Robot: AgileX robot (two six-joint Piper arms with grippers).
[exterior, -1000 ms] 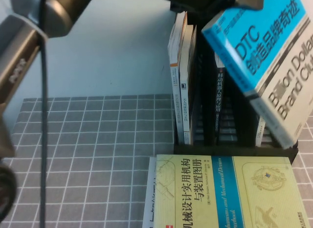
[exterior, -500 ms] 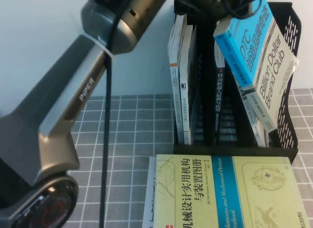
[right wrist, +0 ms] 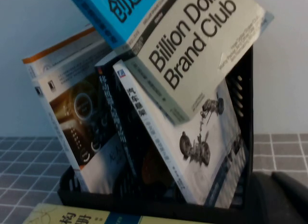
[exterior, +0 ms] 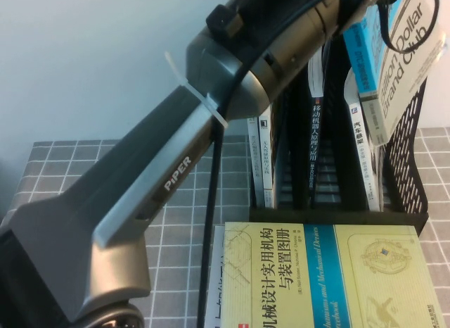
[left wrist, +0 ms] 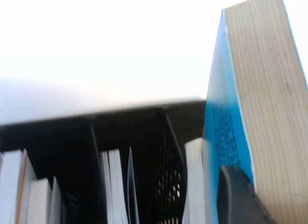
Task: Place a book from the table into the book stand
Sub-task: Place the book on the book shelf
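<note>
Grey cloth marked with a white grid covers the table [exterior: 84,180], set against a pale blue wall. At its far right stands the black book stand [exterior: 404,155], its compartments already holding several upright books. The left arm [exterior: 176,173] reaches diagonally across the high view towards the top of the stand, where the book [exterior: 394,60], cyan and pale grey with "Billion Dollar Brand Club" on its cover, hangs tilted above the rightmost compartment, its lower end among the books [right wrist: 144,137] leaning there. In the left wrist view, one dark finger [left wrist: 238,197] of the left gripper [left wrist: 240,200] lies against the book's cyan cover beside its page edges, so the gripper appears clamped on the book. The right gripper [right wrist: 279,197] sits low near the table, just beside the stand; it is closed. A yellow-green book [exterior: 323,275] with a blue stripe lies flat in front of the stand.
</note>
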